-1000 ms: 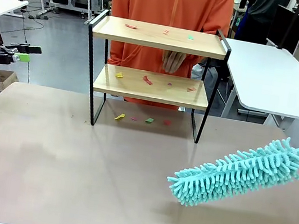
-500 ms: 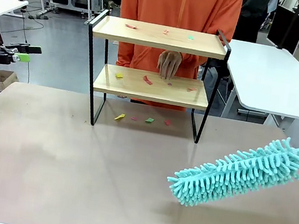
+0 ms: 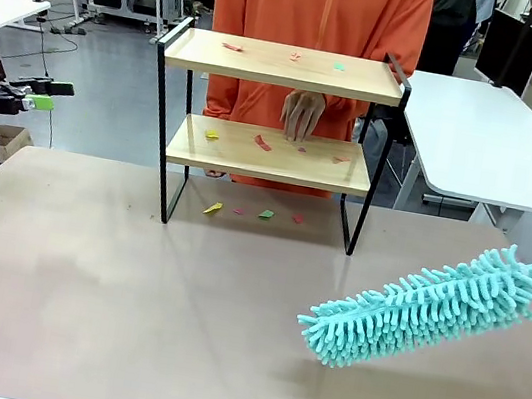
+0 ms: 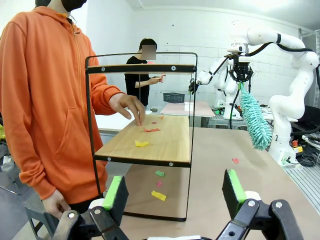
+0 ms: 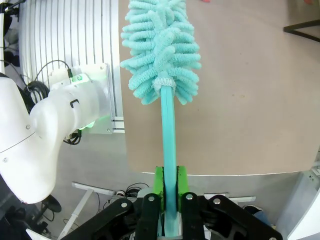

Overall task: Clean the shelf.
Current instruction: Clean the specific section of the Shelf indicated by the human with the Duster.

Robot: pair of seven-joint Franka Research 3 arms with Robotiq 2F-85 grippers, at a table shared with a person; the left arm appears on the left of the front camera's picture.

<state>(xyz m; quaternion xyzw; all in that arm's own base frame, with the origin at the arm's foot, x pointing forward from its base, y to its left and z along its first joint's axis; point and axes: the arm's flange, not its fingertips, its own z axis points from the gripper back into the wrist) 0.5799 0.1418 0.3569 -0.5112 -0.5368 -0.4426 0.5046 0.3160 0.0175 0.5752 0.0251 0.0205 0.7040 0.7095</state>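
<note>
Shelf (image 3: 267,66) stands at upper centre of the front view, up-left of the teal duster (image 3: 421,310), whose long axis slants from lower-left tip to upper-right handle. Right gripper (image 5: 169,200) is clamped tight on the duster handle; left gripper (image 4: 175,190) is wide open and empty. Paper scraps (image 3: 262,142) lie on both boards.

Right of shelf (image 3: 267,66), nearer: duster (image 3: 421,310)

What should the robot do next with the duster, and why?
Probably swing the duster, gripped in the right claw, toward the lower board of the shelf: paper scraps lie there, and the person's hand is at the lower board.
</note>
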